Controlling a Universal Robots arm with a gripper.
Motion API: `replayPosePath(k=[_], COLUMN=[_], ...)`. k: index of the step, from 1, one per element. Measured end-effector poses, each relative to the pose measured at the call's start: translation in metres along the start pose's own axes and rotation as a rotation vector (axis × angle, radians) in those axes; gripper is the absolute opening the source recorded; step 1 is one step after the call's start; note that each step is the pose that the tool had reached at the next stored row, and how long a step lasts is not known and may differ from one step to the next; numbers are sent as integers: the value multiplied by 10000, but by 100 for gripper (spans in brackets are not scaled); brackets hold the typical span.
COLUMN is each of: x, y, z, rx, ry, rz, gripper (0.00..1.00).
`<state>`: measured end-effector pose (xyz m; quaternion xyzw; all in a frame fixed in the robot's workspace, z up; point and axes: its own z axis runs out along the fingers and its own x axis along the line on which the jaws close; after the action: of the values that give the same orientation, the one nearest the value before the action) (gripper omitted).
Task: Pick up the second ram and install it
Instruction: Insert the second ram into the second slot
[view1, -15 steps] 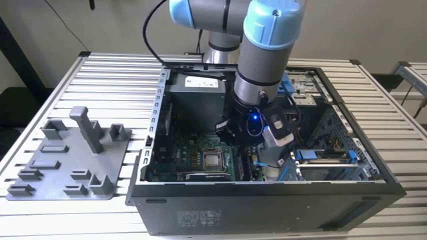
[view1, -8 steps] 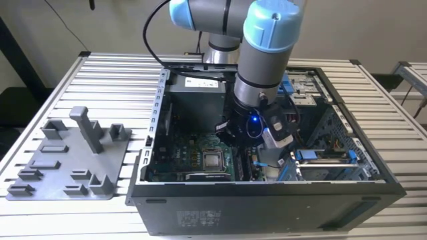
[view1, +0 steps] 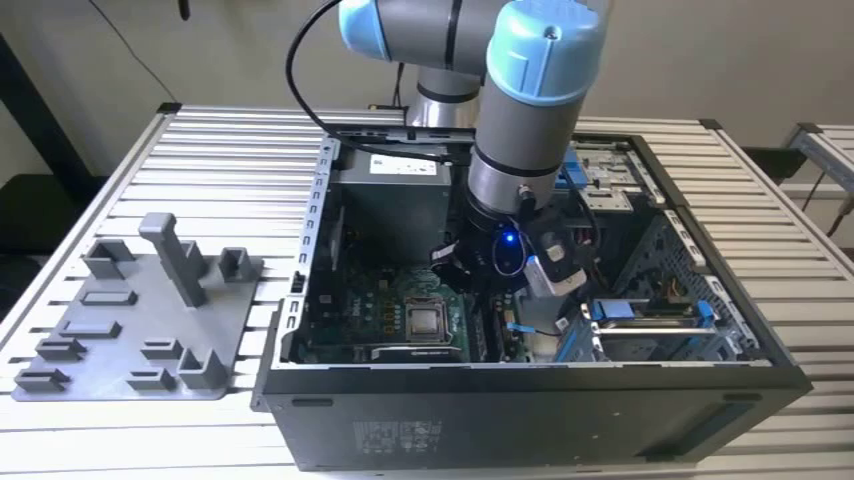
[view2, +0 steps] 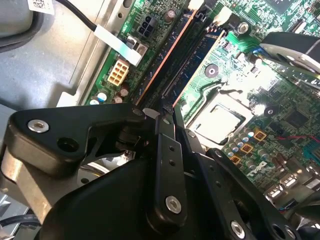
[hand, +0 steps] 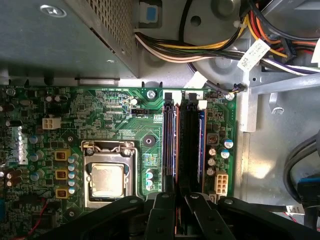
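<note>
Black linkages of our gripper (hand: 176, 196) are hanging straight down inside the open computer case (view1: 534, 400) — the jaws drawn nearly together on the second ram (hand: 190, 145), which is standing edge-up in its slot beside the processor socket (hand: 109, 177) on the green motherboard (hand: 60, 135).

The arm (view1: 527, 130) reaches down into the open computer case (view1: 534, 300), beside the grey fixture tray (view1: 134, 320).

The fixture tray (view1: 134, 320) lies on the table (view1: 240, 150), at the exterior view's left of the computer case (view1: 534, 420).
</note>
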<state>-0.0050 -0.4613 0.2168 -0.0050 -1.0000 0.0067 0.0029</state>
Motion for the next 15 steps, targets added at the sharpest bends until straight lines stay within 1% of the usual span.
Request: replayPosePath(k=[4, 8, 15], x=[0, 0, 0], y=[-1, -6, -10], z=[-8, -65, -65], rx=[-7, -10, -14], ry=[0, -2, 1], rz=[2, 29, 360], gripper=[14, 14, 14])
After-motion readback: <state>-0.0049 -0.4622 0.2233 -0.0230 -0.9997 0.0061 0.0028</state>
